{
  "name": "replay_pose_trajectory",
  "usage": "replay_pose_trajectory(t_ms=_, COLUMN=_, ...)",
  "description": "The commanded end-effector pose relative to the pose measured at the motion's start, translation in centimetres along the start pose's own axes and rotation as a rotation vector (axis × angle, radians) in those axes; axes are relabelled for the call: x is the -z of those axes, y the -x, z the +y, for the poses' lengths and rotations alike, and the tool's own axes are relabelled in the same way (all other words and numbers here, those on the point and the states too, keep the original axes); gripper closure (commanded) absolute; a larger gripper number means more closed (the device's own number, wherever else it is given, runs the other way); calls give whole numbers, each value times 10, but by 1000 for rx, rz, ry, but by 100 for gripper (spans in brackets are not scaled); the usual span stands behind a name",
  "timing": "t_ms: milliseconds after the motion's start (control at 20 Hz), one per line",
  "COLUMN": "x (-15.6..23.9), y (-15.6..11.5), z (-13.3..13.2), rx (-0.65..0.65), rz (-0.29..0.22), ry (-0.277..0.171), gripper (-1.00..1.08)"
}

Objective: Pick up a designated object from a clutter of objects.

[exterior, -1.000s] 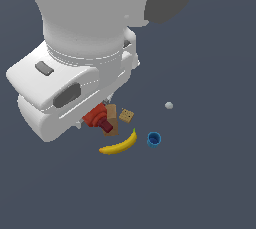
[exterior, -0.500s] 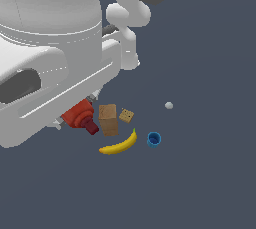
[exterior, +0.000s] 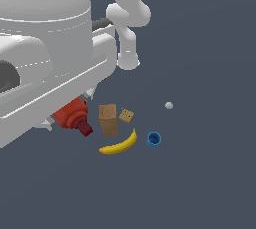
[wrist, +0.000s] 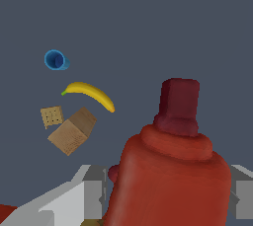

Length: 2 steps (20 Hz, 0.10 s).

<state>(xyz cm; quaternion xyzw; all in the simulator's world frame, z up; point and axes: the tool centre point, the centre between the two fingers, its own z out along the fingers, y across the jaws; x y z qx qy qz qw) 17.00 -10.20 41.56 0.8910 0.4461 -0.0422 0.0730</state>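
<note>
Gripping glossy red bottle (wrist: 170,175), squared maroon nozzle, pincer (wrist: 163,198) closed around it

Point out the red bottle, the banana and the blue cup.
red bottle (wrist: 170,170), wrist view, on its body.
banana (exterior: 120,145), exterior view, on its middle.
blue cup (exterior: 154,139), exterior view, on its rim.

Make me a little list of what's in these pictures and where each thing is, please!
held thing: small red plastic bottle with a dark maroon nozzle, sitting between the grey pincer fingers
brown cardboard box: on the floor, beside the small tan dotted cube
curved yellow banana: near the box, between it and the cup
little blue cup: upright, open end up
tiny white ball: off by itself
</note>
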Motion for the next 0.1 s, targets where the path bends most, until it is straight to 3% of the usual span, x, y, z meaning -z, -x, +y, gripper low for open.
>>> replay_pose_trajectory(t_ms=0, x=4, y=1, z=1, rx=-1, rz=2, ry=4, gripper=108)
replay_pose_trajectory(t_ms=50, x=4, y=1, z=1, rx=-1, rz=2, ry=4, gripper=108)
